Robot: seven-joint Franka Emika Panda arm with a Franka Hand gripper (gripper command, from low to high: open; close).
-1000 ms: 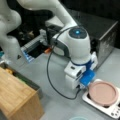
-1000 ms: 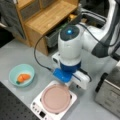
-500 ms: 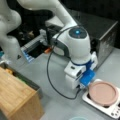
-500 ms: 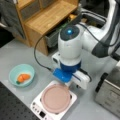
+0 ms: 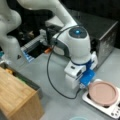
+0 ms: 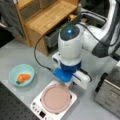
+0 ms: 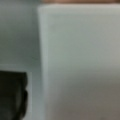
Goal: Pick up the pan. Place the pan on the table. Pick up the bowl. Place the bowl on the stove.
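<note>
So here's your scene: the pan [image 5: 103, 93] is sitting on the stove [image 5: 112, 110], covering the burner, and you can see that in both front views. The gripper [image 5: 86, 85] is down low right at the pan's edge on a front view's left, with the blue part of the arm's hand just above it. In a front view the gripper [image 6: 70, 83] sits at the pan's [image 6: 55, 98] upper rim, right where the stove [image 6: 37, 108] meets the surface [image 6: 20, 52]. Can't tell you how wide the jaws are or whether they've got hold of anything, since the arm's big white wrist blocks them in both front views.

The wrist view is no help either: it's filled with a pale, flat white face [image 7: 80, 62] up close, with a dark patch at the bottom left corner.

The bowl [image 6: 21, 75] is on the surface well apart from the stove, toward a front view's left, and there's something orange [image 6: 22, 77] lying in it. A wooden box [image 5: 16, 100] stands on a front view's left, and a silver oven [image 6: 110, 92] sits at a front view's right.
</note>
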